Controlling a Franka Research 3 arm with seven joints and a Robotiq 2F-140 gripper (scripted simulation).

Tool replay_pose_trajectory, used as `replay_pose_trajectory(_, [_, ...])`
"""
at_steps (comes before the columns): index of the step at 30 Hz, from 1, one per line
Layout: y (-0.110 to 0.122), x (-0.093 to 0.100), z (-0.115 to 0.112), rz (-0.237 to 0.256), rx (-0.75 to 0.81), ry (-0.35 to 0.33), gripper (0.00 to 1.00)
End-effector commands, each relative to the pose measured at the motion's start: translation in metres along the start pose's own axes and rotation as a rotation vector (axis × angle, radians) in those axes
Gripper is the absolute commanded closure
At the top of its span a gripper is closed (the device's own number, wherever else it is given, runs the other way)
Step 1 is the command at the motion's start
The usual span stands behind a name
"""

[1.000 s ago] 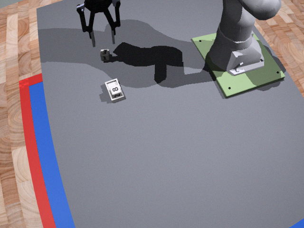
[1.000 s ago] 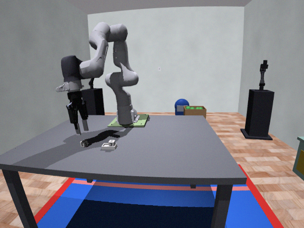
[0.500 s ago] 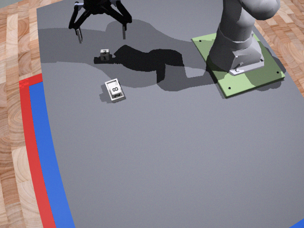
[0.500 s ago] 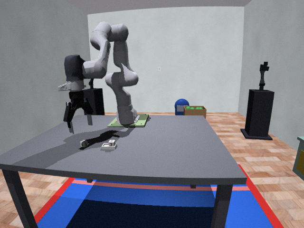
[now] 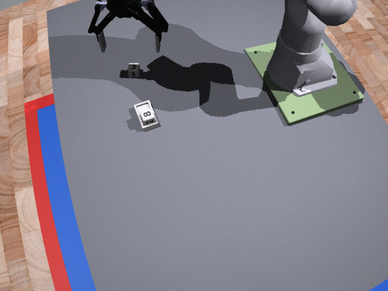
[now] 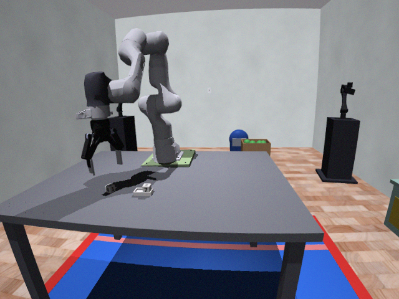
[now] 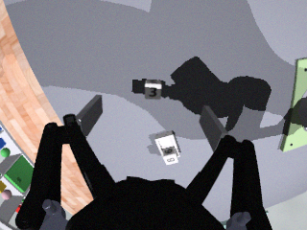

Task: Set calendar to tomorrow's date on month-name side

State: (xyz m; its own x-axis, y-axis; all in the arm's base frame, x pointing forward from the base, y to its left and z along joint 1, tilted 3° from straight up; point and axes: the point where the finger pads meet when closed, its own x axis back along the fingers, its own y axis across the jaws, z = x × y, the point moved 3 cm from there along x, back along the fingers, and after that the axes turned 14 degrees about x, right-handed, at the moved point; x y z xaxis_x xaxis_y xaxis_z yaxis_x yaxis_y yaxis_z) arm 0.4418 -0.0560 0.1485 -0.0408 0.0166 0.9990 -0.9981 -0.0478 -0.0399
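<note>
A small white tray lies flat on the grey table. One cube stands in it with an 8 on top. The other cube stands on the table in shadow, apart from the tray, showing a 3 on top and a 1 on its side. My gripper is open wide and empty. It hangs well above the table, over the loose cube.
The arm's base stands on a green plate at the table's far side. The table's left edge is near the loose cube. Dark shadows of the arm fall across the table.
</note>
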Motion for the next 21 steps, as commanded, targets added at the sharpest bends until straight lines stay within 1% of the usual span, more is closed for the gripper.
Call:
replay_pose_trajectory(1, [-0.0010,0.0016,-0.0011,0.003,-0.158,0.009,0.00])
replay_pose_trajectory(11, [-0.0009,0.0028,-0.0013,0.004,-0.340,0.009,0.00])
replay_pose_trajectory(13, [-0.0009,0.0028,-0.0013,0.004,-0.340,0.009,0.00])
replay_pose_trajectory(14, [-0.0009,0.0030,-0.0013,0.004,-0.380,0.009,0.00])
replay_pose_trajectory(21, [-0.0008,0.0038,-0.0014,0.005,-0.499,0.009,0.00])
